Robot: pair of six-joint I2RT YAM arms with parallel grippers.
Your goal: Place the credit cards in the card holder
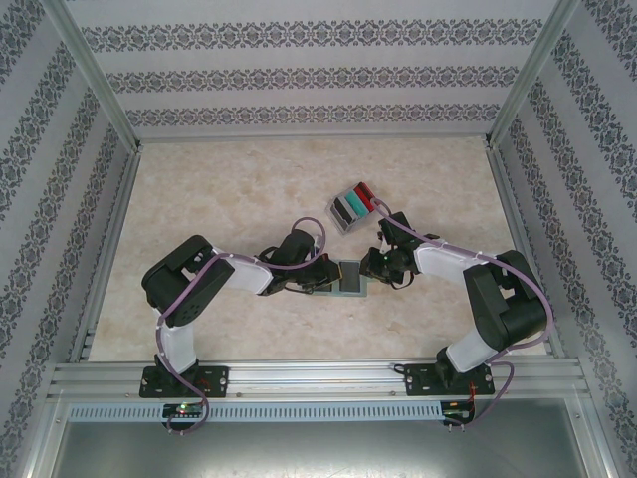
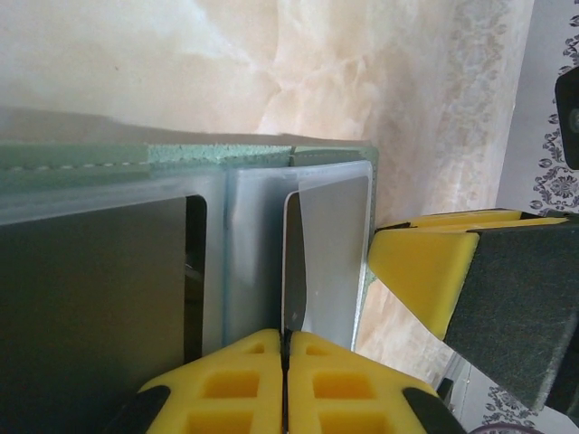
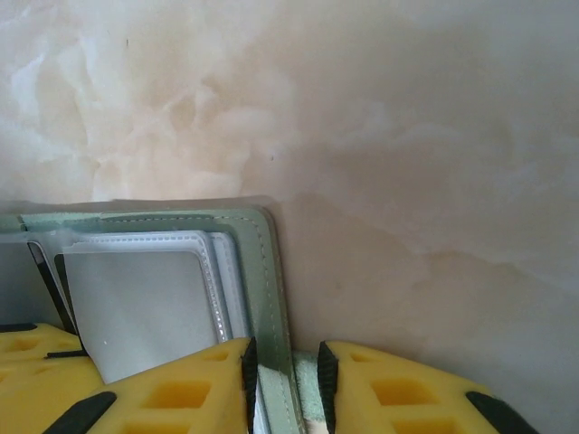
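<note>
Card holder: matt grey-green, grainy, stitched edge; inner sleeves translucent glossy plastic. Table: smooth marble-look sheen. My right fingertips: matt yellow moulded plastic.

Two arms, matched pair.
- Left arm, right arm: white tubular links between bulky black joint housings.
- Base plate: black, one under each arm.
- Cable: purple, looped loosely along each arm.
- Left gripper: yellow moulded fingers with square recesses and black patches near the root.
- Right gripper: the same yellow fingers, each backed by a dark grey block.
</note>
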